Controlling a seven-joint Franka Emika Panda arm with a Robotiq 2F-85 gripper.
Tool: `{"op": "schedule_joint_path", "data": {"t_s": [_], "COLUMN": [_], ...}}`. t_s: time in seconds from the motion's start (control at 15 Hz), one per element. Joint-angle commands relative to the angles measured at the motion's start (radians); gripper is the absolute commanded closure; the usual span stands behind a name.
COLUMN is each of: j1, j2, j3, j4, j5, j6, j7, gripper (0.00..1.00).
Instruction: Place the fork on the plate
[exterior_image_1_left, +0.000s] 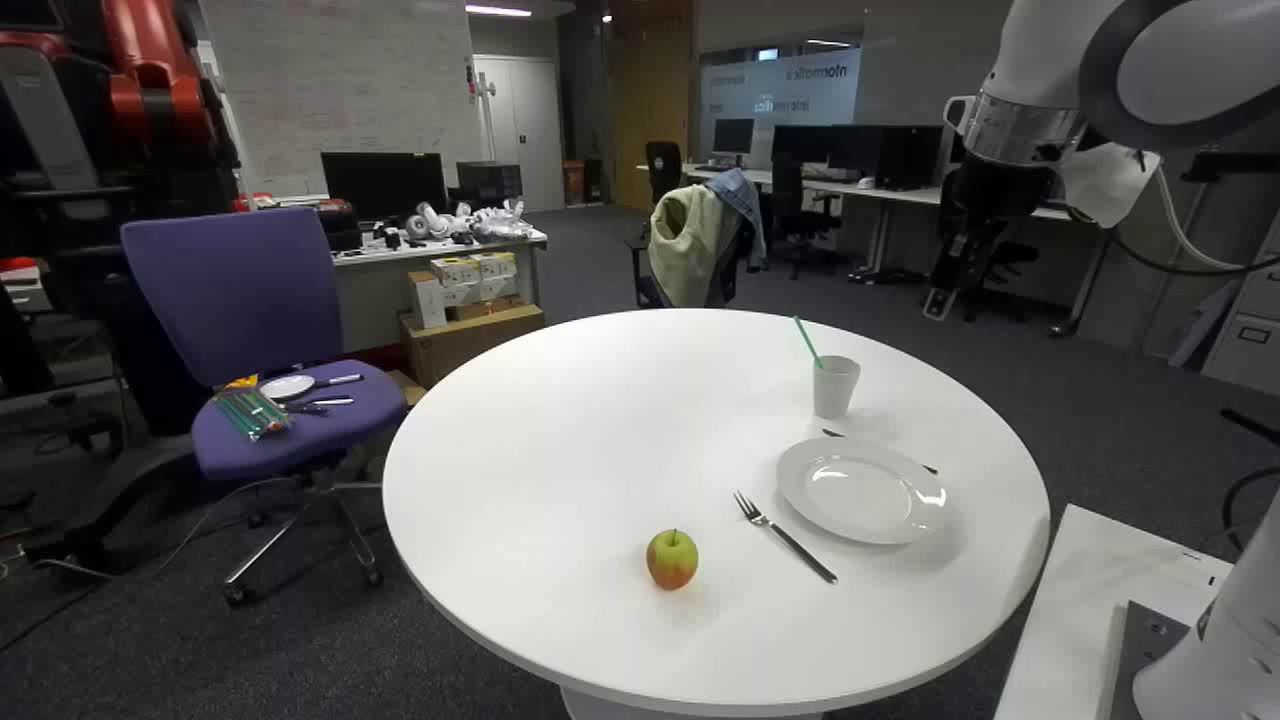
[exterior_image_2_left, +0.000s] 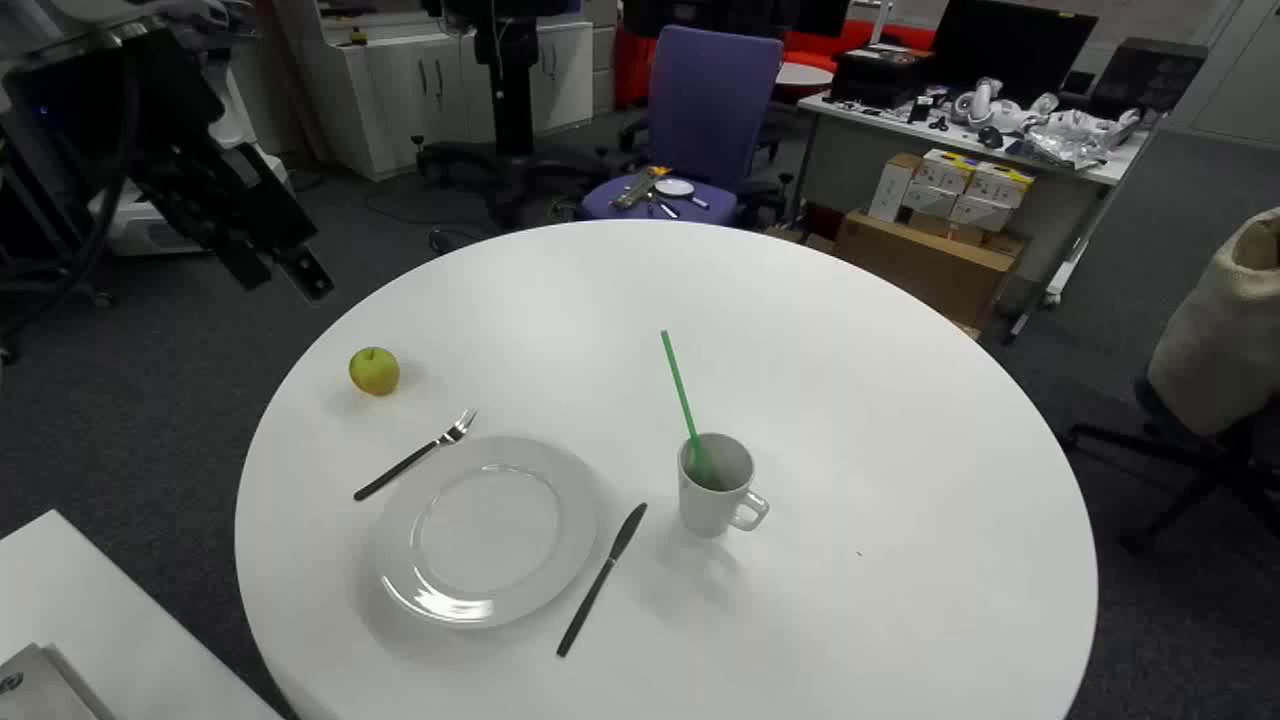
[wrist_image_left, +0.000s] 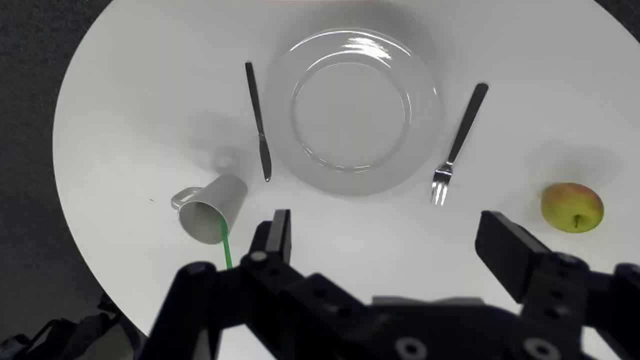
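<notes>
A fork with a dark handle and shiny tines lies flat on the white round table, in both exterior views and in the wrist view. A white plate lies beside it, a small gap apart; the plate also shows bare in the other views. My gripper is open with nothing between its fingers. It hangs high above the table, apart from fork and plate, in both exterior views. In the wrist view the tines lie just beyond the fingertips, nearer the right finger.
A knife lies on the plate's far side from the fork. A white mug with a green straw stands near the knife. An apple sits beside the fork. A purple chair stands off the round table.
</notes>
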Motion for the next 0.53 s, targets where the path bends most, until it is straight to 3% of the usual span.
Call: {"op": "schedule_joint_path", "data": {"t_s": [0.0,0.47], "j1": [0.008,0.015], "j2": [0.001,0.121], "j3": [-0.006,0.002], "j4": [0.003,0.013], "j5": [-0.006,-0.004], "j6": [-0.005,0.036], "j7": [0.005,0.019], "gripper": [0.0,0.0]}}
